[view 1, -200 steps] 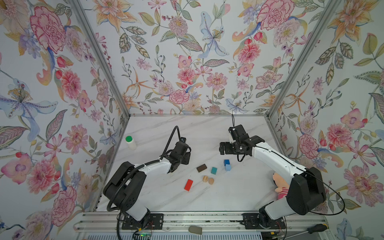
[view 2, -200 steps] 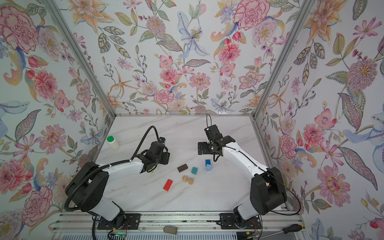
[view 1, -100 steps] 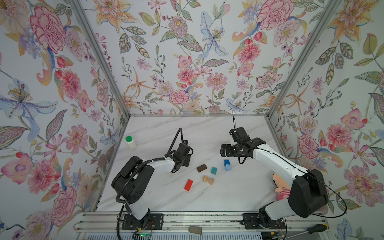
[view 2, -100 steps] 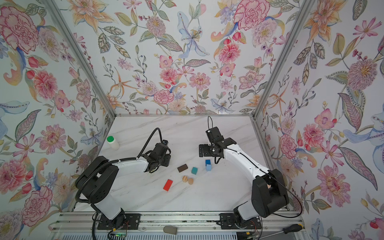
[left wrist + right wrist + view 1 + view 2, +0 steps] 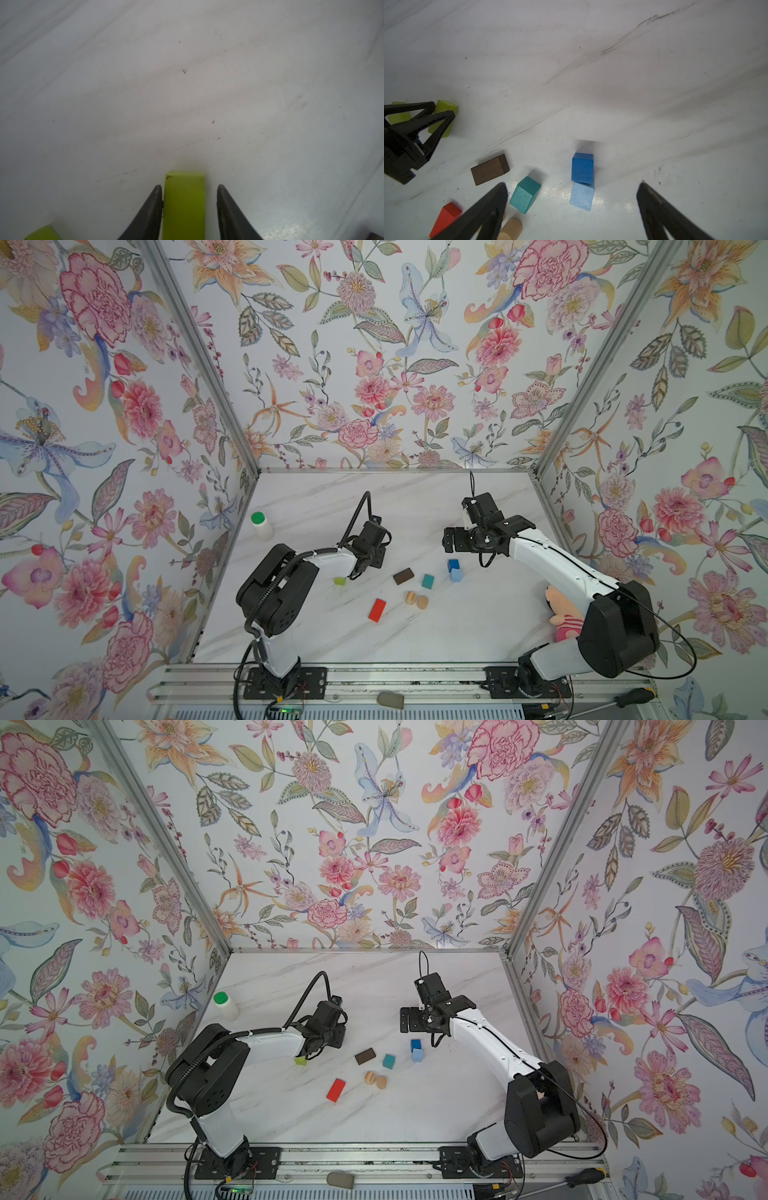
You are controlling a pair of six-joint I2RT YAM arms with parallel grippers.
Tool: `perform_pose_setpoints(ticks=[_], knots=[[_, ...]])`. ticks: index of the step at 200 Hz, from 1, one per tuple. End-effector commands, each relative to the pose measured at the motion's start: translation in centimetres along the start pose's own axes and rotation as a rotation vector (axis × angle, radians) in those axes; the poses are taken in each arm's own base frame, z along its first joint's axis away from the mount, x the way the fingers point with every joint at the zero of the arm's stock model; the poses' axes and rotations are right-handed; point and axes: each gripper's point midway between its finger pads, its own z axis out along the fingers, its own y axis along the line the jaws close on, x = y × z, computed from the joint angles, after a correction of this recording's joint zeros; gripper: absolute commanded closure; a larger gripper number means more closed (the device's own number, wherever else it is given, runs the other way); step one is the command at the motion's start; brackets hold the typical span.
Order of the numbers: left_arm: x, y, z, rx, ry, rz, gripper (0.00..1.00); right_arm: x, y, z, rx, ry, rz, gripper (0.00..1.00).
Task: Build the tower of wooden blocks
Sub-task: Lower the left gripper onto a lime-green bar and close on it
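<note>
Target is the yellow-green block (image 5: 184,205), flat on the table (image 5: 187,83), lying between your left gripper (image 5: 189,185) jaws with its long axis along the fingers; jaws narrow, one finger touching, the other just off, so not clamped; your right gripper (image 5: 572,183) hangs wide open over the blue blocks (image 5: 582,167), well apart.

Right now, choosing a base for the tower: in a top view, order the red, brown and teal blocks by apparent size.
1. red block
2. brown block, only slightly smaller
3. teal block, smallest
</note>
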Motion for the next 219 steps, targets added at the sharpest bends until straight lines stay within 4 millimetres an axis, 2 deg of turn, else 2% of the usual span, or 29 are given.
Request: perform_pose_setpoints(ticks=[1,68,106,143,183,219], knots=[[0.5,0.1,0.1,-0.009,0.025,0.011,0.55,0.4,-0.2,-0.4,-0.009,0.005,0.0,0.01],[2.1,0.7,-0.3,-0.021,0.044,0.005,0.55,0.4,0.1,0.0,-0.02,0.018,0.0,0.01],[2.0,0.9,-0.2,-0.027,0.039,0.002,0.69,0.4,0.1,-0.1,-0.02,0.013,0.001,0.01],[0.6,0.8,0.3,-0.03,0.03,-0.013,0.79,0.4,0.2,0.0,-0.021,0.015,0.004,0.01],[-2.5,1.0,1.3,-0.018,-0.023,-0.101,0.8,0.1,0.3,0.4,-0.022,0.021,-0.001,0.01],[-4.2,1.0,3.1,0.01,-0.049,-0.19,0.79,-0.1,0.5,0.4,-0.029,0.02,-0.005,0.01]])
